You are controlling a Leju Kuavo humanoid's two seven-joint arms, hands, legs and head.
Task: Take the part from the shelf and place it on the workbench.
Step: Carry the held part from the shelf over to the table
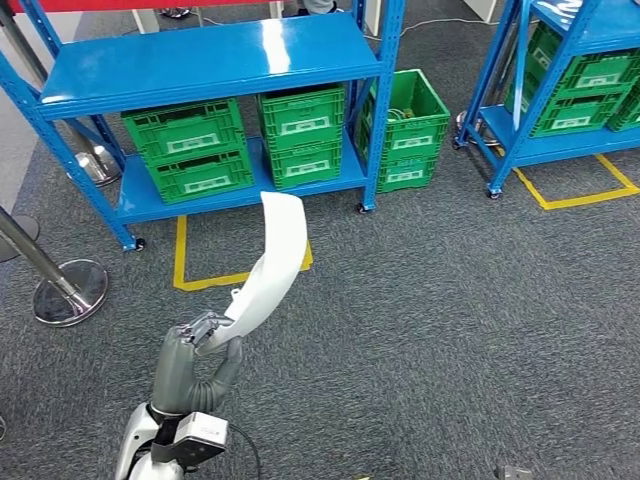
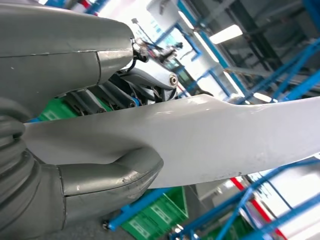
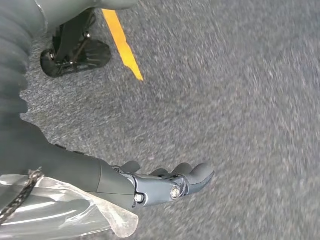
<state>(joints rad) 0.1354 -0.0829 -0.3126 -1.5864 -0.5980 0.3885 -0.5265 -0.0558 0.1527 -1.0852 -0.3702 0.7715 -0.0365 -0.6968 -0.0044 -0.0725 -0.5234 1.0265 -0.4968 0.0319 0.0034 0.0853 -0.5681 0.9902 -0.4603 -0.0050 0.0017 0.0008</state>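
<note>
My left hand [image 1: 195, 362] grips a long, curved white part [image 1: 273, 262] by its lower end, low in the head view. The part rises up and to the right, in front of the blue shelf [image 1: 211, 58]. In the left wrist view the thumb [image 2: 113, 180] and the darker fingers [image 2: 120, 90] clamp the white part [image 2: 211, 140] from both sides. My right hand [image 3: 166, 182] hangs over the grey carpet with its fingers slightly curled and nothing in them.
Green crates [image 1: 189, 148] fill the blue shelf's lower level, and another crate [image 1: 404, 125] stands beside it. A second blue shelf [image 1: 573, 70] stands at the right. Yellow floor tape [image 1: 189, 270] marks the carpet. Metal stanchion bases [image 1: 69, 290] stand at the left.
</note>
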